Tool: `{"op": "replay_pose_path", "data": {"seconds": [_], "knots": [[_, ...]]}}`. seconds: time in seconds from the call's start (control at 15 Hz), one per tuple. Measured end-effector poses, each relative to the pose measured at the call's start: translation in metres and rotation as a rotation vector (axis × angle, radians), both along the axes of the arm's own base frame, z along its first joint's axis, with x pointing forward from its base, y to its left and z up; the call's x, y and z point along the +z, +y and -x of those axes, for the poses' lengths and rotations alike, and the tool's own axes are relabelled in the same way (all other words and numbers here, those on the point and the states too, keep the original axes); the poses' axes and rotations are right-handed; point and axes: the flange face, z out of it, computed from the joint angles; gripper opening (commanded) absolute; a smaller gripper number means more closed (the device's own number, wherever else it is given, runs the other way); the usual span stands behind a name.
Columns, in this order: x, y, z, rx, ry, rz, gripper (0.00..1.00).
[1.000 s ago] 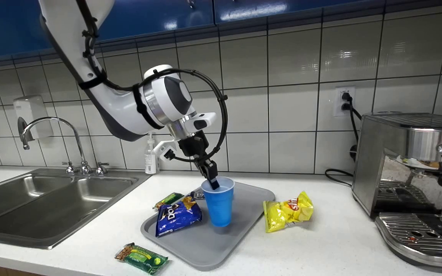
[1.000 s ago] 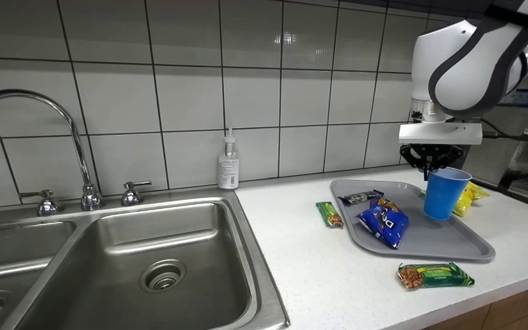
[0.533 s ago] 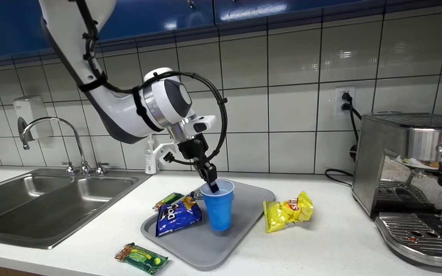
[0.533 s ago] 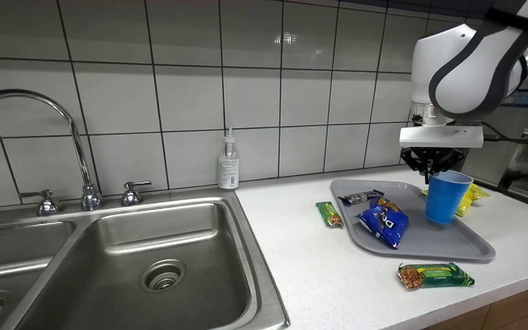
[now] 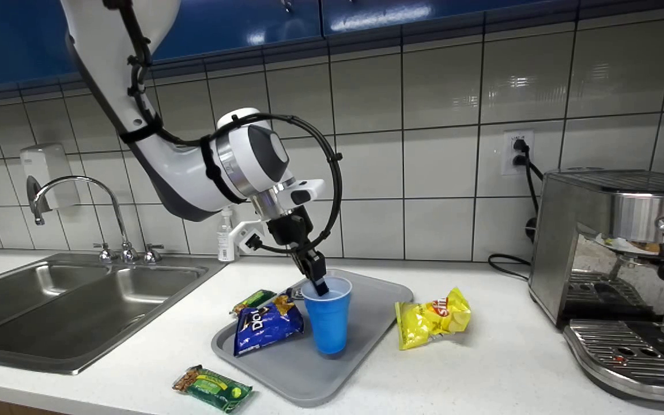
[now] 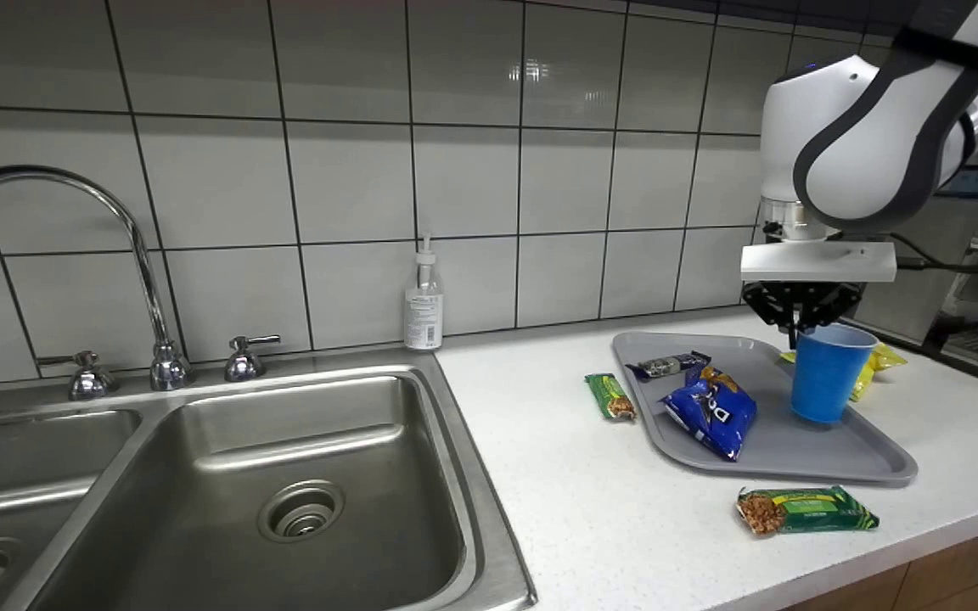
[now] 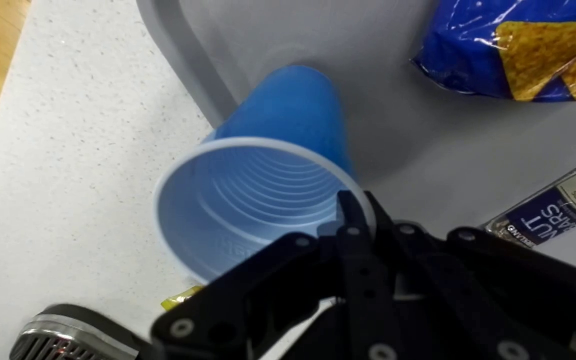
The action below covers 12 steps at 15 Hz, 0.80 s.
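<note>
My tool [image 7: 359, 201] pinches the blue cup [image 5: 330, 325] by the rim, on or just above the tray [image 5: 320, 380], right of the blue chip bag [image 5: 268, 327]. The cup looks light and bendy, so I'd squeeze the rim softly.

Pump bottle [image 6: 423, 316] beside sink [image 6: 200, 518]; steel appliance [image 5: 585, 207], probably espresso machine, partly visible.

Wrist view: close, looking down past my fingers [image 7: 352, 214]
Both exterior views: farther, facing tiles [image 5: 441, 167], sharing the tray [image 6: 795, 450]
</note>
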Motion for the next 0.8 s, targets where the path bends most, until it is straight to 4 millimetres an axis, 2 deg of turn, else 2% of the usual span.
{"op": "replay_pose_path", "data": {"seconds": [0.13, 0.33, 0.67, 0.8], "knots": [[-0.0006, 0.0001, 0.0003, 0.000, 0.001, 0.000, 0.36], [-0.0012, 0.0001, 0.0005, 0.001, 0.003, 0.000, 0.56], [-0.0018, 0.0002, 0.0007, 0.002, 0.004, 0.001, 0.95], [-0.0020, 0.0002, 0.0007, 0.002, 0.005, 0.001, 1.00]]}}
